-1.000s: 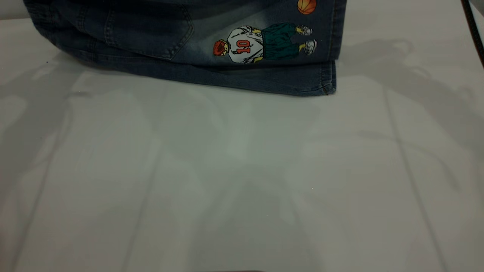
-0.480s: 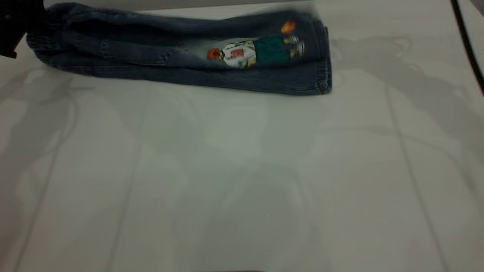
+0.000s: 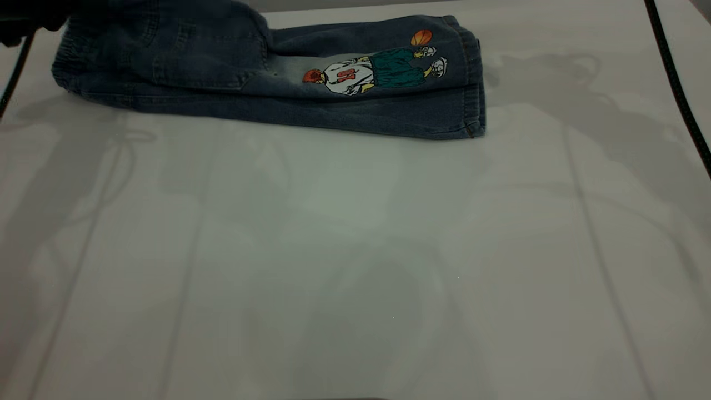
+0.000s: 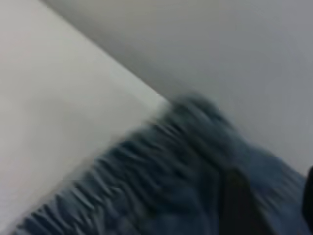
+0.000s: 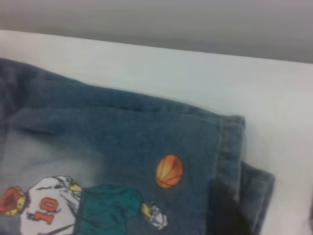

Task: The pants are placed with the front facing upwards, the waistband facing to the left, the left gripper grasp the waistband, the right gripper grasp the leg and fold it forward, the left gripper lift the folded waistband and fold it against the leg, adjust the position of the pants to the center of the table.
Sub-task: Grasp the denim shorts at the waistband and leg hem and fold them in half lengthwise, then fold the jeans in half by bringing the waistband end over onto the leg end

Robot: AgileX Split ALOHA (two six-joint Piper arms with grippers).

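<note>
The left end effector [image 3: 25,22] is cut off by the exterior view's top-left corner, so its fingers cannot be judged. The left wrist view is motion-blurred; only the gathered waistband [image 4: 146,181] is recognisable. The pants [image 5: 122,147] run past the right wrist view's edges.

Dim light, soft shadows on table [image 3: 355,250], blurred left wrist view.

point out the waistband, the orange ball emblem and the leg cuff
waistband [image 3: 64,64], exterior view, on its gathered left edge
orange ball emblem [image 3: 421,37], exterior view, centre of the ball
leg cuff [image 3: 472,105], exterior view, on the stitched right hem
</note>
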